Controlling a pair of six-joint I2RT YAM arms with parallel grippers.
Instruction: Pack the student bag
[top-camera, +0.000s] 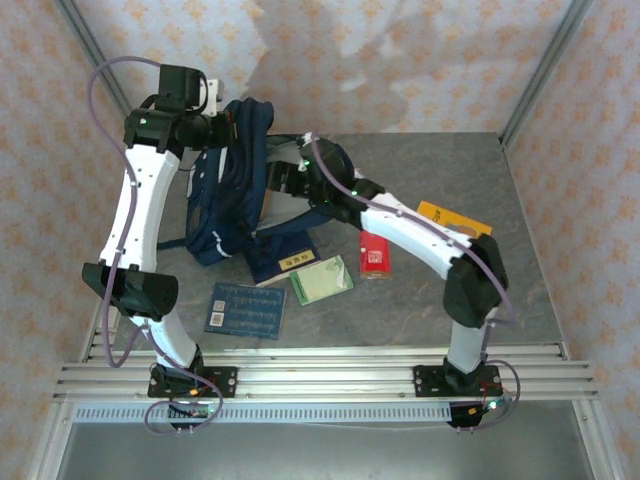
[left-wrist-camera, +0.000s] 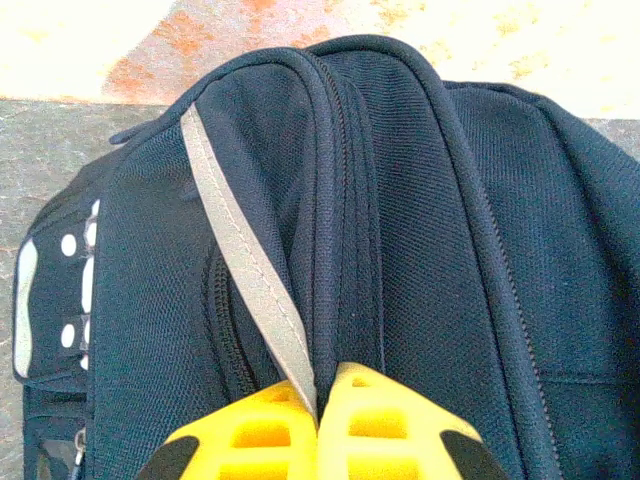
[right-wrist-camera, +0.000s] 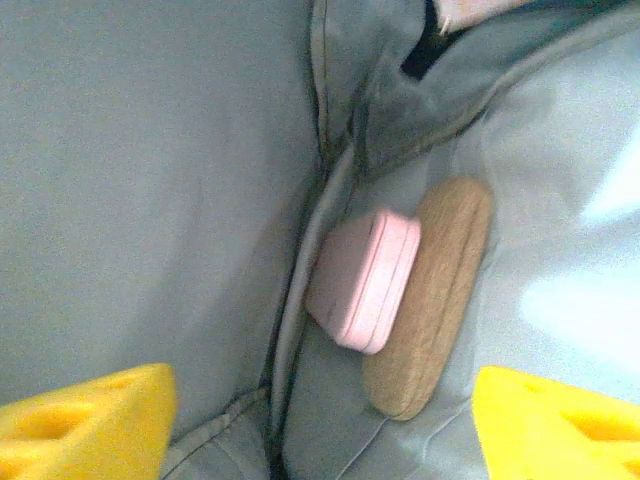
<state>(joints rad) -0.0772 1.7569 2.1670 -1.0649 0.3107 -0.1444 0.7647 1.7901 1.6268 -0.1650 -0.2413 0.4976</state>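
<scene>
The student bag (top-camera: 225, 210), a navy blue backpack, stands at the back left of the table. My left gripper (top-camera: 222, 128) holds it up by its top. In the left wrist view the left gripper (left-wrist-camera: 322, 385) is shut on the bag's grey reflective stripe (left-wrist-camera: 240, 250) and the seam beside it. My right gripper (top-camera: 278, 175) reaches into the bag's opening. Inside, the right gripper (right-wrist-camera: 320, 400) stands open, nothing between its yellow fingers. A pink case (right-wrist-camera: 365, 280) and a tan oval pouch (right-wrist-camera: 435, 300) lie against the grey lining (right-wrist-camera: 150, 180) beyond its fingers.
On the grey table (top-camera: 420, 300) in front of the bag lie a blue patterned book (top-camera: 245, 309), a navy booklet (top-camera: 285, 262), a green and white booklet (top-camera: 322, 279), a red pack (top-camera: 375, 256) and an orange book (top-camera: 450, 218). Metal rails run along the near edge.
</scene>
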